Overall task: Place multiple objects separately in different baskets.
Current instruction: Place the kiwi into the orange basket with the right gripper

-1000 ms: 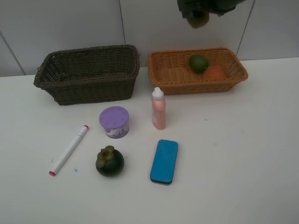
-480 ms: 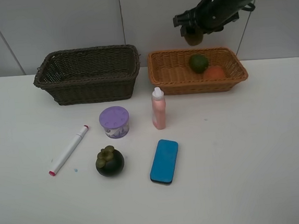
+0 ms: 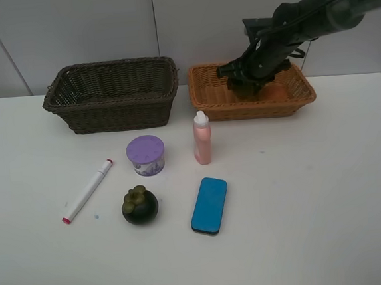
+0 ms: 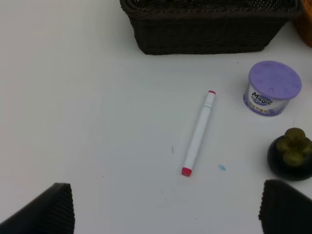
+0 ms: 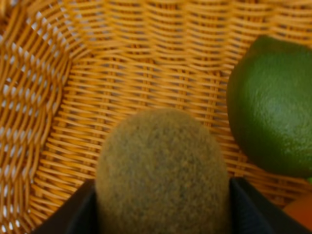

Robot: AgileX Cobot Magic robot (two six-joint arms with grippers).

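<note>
step: kiwi (image 5: 163, 170) drop-off, low in tan basket (image 5: 122, 58) | right jaws clenched on kiwi, lime (image 5: 273, 107) just beside them | left jaws released, empty | next: probably let go, lift clear

White table (image 3: 331, 223), plain and matte, small blue speck (image 3: 96, 216) on its surface, pale grey panelled wall (image 3: 67, 26) behind the table, thin dark seams (image 3: 154, 19) between the panels

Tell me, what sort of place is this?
Probably a robot test lab: a white table, plain wall panels, and a black robot arm reaching into an orange basket beside a dark basket.
</note>
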